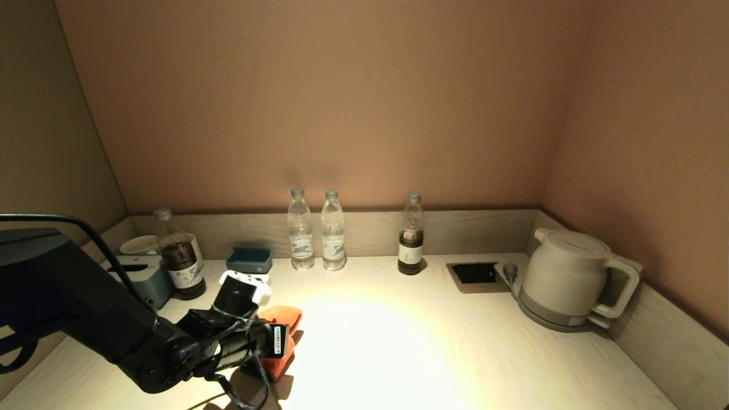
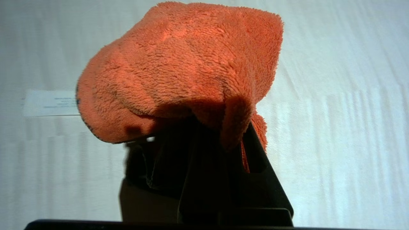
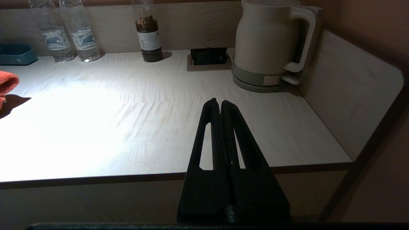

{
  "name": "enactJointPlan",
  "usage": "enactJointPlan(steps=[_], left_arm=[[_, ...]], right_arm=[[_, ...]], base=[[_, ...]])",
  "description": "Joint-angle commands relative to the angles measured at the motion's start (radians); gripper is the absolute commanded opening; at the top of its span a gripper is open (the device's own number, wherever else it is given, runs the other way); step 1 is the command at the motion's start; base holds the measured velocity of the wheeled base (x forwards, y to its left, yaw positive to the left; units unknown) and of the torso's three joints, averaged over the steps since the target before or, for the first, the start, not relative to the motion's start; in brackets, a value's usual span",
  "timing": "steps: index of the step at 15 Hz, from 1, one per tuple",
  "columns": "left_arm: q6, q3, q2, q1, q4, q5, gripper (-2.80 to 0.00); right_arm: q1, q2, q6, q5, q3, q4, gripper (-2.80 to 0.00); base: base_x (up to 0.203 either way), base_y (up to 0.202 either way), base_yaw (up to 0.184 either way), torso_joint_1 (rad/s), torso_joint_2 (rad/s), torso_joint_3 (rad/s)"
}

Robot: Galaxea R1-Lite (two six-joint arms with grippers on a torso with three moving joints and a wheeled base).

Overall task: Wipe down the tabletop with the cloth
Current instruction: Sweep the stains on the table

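My head camera looks down on the whole tabletop (image 1: pixel 398 341), my left wrist camera sits close above it, and my right views it from the front edge, sharing the kettle (image 3: pixel 268 41).

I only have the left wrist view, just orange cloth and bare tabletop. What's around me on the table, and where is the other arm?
Observer: The left gripper holds the cloth at the tabletop's front left.
Operator: Anything ahead of it?
Observer: Two water bottles stand at the back wall, with a dark bottle to their right.
Operator: And on the far right?
Observer: A kettle sits in the back right corner, beside a recessed socket.
Operator: The right arm?
Observer: The right gripper is shut and empty, parked off the front edge, facing the kettle.
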State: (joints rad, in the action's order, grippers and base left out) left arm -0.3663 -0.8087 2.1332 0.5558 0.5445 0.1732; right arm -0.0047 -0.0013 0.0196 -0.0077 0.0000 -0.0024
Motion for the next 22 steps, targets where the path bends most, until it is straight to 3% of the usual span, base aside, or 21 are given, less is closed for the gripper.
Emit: enactJointPlan(steps=[1, 7, 12, 16, 22], left_arm=[[-0.005, -0.004, 0.002, 0.097, 0.005, 0.0, -2.8], [-0.073, 0.052, -0.04, 0.295, -0.001, 0.025, -2.8], [-0.085, 0.131, -0.108, 0.326, -0.005, 0.053, -2.8], [-0.116, 0.333, -0.157, 0.27, 0.014, 0.123, -2.8], [-0.112, 0.397, -0.141, 0.077, 0.078, 0.164, -2.8]], right_arm=[[0.0, 0.001, 0.0, 0.0, 0.0, -0.001, -2.8], [0.0, 0.001, 0.0, 0.0, 0.0, -0.001, -2.8], [0.0, 0.001, 0.0, 0.0, 0.0, -0.001, -2.8], [0.0, 0.001, 0.0, 0.0, 0.0, -0.001, -2.8], [0.0, 0.001, 0.0, 0.0, 0.0, -0.001, -2.8]], base=[[0.0, 0.0, 0.0, 0.0, 0.0, 0.0], [0.0, 0.0, 0.0, 0.0, 0.0, 0.0], [0.0, 0.0, 0.0, 0.0, 0.0, 0.0], [0.0, 0.0, 0.0, 0.0, 0.0, 0.0], [0.0, 0.0, 0.0, 0.0, 0.0, 0.0]])
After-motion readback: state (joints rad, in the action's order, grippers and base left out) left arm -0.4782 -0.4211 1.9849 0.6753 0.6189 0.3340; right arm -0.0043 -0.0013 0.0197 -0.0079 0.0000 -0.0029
